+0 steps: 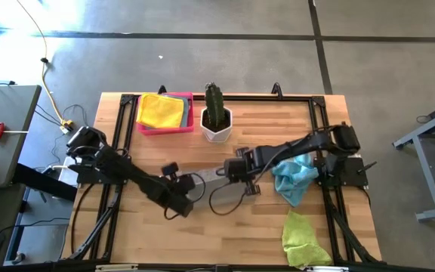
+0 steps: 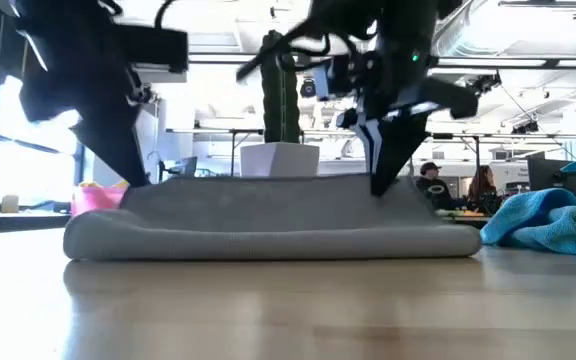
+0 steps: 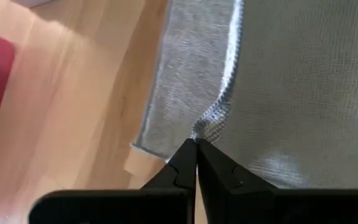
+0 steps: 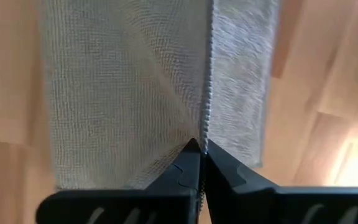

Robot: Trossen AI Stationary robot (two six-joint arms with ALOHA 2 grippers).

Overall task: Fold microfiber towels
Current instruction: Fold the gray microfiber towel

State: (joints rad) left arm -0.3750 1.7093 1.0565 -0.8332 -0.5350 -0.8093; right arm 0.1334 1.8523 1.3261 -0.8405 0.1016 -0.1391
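Note:
A grey microfiber towel (image 1: 207, 179) (image 2: 268, 228) lies folded over at the table's middle, its rounded fold toward the near edge. My left gripper (image 1: 187, 198) (image 3: 196, 144) is shut on it at its left end, and my right gripper (image 1: 231, 175) (image 4: 201, 148) is shut on it at its right end. A light blue towel (image 1: 293, 177) lies crumpled right of it. A lime green towel (image 1: 304, 238) lies near the front right corner. A yellow towel (image 1: 161, 110) lies in the pink tray (image 1: 143, 128). My left gripper pinches the upper layer's stitched edge (image 3: 209, 118) between its two fingertips, at the towel's left end. The fingers point down at it from above. The towel rests on the table. My right gripper pinches the stitched edge (image 4: 206, 118) of the upper layer between its two fingertips, at the towel's right end. The fingers come from above, slanting down (image 2: 380, 180). The towel lies on the table under them.
A cactus in a white pot (image 1: 217, 121) stands at the far middle, beside the pink tray. A black frame (image 1: 316, 113) runs along the table's far and side edges. Bare wood (image 1: 232, 234) lies toward the near edge.

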